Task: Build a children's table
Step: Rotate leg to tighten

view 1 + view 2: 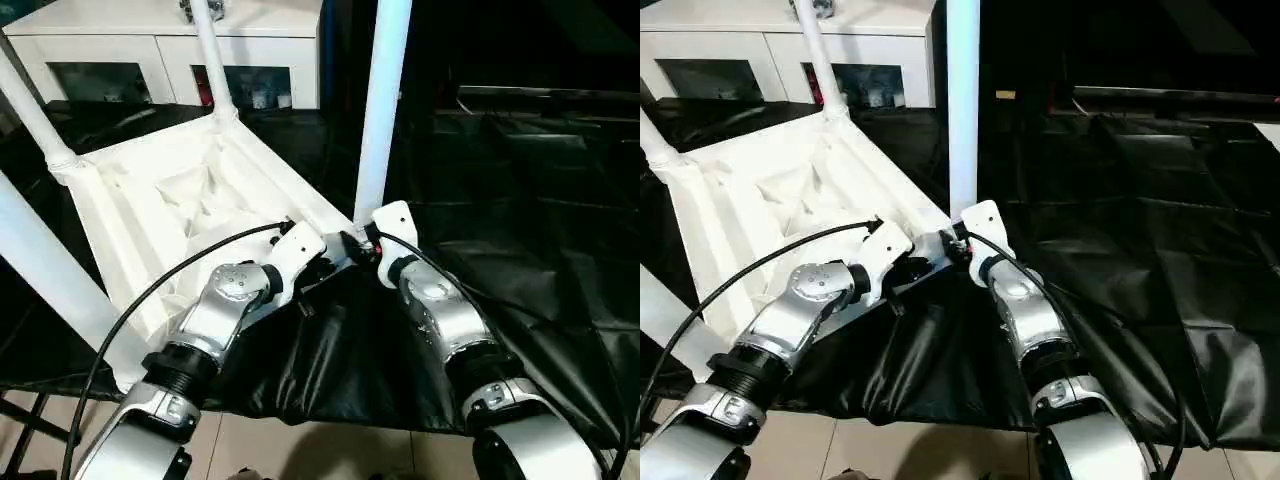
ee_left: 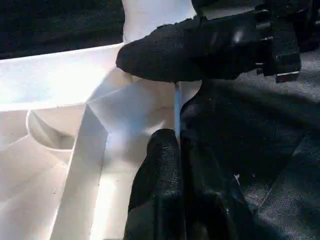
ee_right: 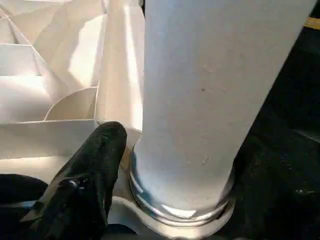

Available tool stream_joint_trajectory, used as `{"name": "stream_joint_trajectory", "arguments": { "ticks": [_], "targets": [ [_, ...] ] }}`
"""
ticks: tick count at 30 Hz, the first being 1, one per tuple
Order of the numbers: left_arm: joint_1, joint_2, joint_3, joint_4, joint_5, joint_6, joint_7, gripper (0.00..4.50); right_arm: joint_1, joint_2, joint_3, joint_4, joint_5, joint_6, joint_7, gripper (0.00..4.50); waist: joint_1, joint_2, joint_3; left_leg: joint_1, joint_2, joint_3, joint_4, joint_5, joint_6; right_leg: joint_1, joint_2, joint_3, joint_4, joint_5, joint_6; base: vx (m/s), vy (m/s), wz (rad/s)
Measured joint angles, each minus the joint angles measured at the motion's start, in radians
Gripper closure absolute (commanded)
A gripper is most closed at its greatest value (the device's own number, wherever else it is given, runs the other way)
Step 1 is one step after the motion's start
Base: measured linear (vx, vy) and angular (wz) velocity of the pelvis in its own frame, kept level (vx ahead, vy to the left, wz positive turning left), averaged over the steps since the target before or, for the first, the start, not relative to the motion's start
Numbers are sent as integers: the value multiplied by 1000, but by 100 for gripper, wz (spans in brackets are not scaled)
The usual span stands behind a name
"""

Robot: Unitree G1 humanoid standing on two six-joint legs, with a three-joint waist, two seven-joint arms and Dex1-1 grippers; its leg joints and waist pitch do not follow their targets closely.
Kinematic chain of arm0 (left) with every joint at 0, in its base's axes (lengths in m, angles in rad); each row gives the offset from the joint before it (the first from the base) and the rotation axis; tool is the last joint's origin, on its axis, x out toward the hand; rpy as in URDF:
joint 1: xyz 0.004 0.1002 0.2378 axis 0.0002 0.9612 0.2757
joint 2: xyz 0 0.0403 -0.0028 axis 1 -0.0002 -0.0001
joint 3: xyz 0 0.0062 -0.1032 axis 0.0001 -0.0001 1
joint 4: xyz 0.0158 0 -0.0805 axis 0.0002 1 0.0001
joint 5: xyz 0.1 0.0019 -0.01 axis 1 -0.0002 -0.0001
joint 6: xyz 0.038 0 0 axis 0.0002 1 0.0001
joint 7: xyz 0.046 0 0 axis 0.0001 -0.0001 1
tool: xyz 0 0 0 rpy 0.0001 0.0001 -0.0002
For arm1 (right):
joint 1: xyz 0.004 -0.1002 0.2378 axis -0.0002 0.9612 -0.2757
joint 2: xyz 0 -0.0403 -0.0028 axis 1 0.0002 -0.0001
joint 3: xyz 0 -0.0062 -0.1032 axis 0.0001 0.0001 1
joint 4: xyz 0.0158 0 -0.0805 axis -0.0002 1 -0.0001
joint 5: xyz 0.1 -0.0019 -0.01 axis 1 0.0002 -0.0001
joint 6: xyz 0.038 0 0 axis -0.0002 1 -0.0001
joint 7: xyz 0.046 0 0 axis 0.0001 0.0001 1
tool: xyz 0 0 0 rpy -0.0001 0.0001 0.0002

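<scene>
On black sheet (image 1: 1160,260): upturned tabletop (image 1: 150,200); cabinet (image 1: 150,40) behind.

Tabletop (image 1: 150,230) lies upside down on sheet-covered surface (image 1: 540,250), left of centre. Legs stand up from its corner sockets: near-right leg (image 1: 380,110), far-right leg (image 1: 212,60), far-left leg (image 1: 30,105), near-left leg (image 1: 50,270) at left edge. Cabinet (image 1: 160,45) behind tabletop. Left gripper (image 1: 335,258) & right gripper (image 1: 352,240) both at near-right corner, just beside each other; right one at base of near-right leg, left one on tabletop edge wall.
</scene>
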Motion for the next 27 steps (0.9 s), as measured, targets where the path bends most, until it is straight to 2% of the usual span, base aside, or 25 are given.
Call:
{"name": "stream_joint_trajectory", "arguments": {
  "ticks": [3,6,11,14,19,22,25,27],
  "targets": [
    [11,34,-1,-13,-11,-25,-49,450,7,-18,17,2,-4,-46,70,70,-4,0,0,-1,0,0,0,0,0,-3,0,0,0,0,0,0,0,0],
    [35,63,-2,-37,-25,-58,-106,450,5,-49,44,-2,-7,-85,154,70,2,0,0,-1,1,0,-1,0,0,-4,0,-1,0,0,0,0,0,0],
    [66,117,-6,-71,-55,-97,-201,450,9,-118,71,-4,7,-109,337,70,14,0,0,-2,1,0,0,0,0,-5,0,-1,0,0,0,0,0,0],
    [89,150,-6,-93,-78,-108,-263,450,41,-175,84,-53,40,-111,498,70,25,0,0,-2,1,0,0,0,0,-4,0,-1,0,0,0,0,0,0],
    [117,196,3,-112,-123,-122,-359,450,77,-245,114,-125,81,-109,688,70,29,1,1,-2,1,1,0,0,0,-5,0,-1,0,0,0,0,0,0],
    [138,228,9,-136,-151,-120,-422,450,96,-270,123,-160,111,-93,784,105,30,1,1,-3,2,1,0,0,0,-6,0,-2,0,0,0,0,0,0],
    [146,252,9,-143,-169,-119,-471,450,110,-286,127,-200,133,-64,848,110,34,0,1,-3,2,1,0,0,0,-6,0,-2,0,0,0,0,0,0],
    [153,269,9,-146,-179,-120,-499,450,114,-296,139,-213,143,-54,885,145,36,0,1,-3,2,1,0,0,0,-6,0,-2,0,0,0,0,0,0]
  ]
}}
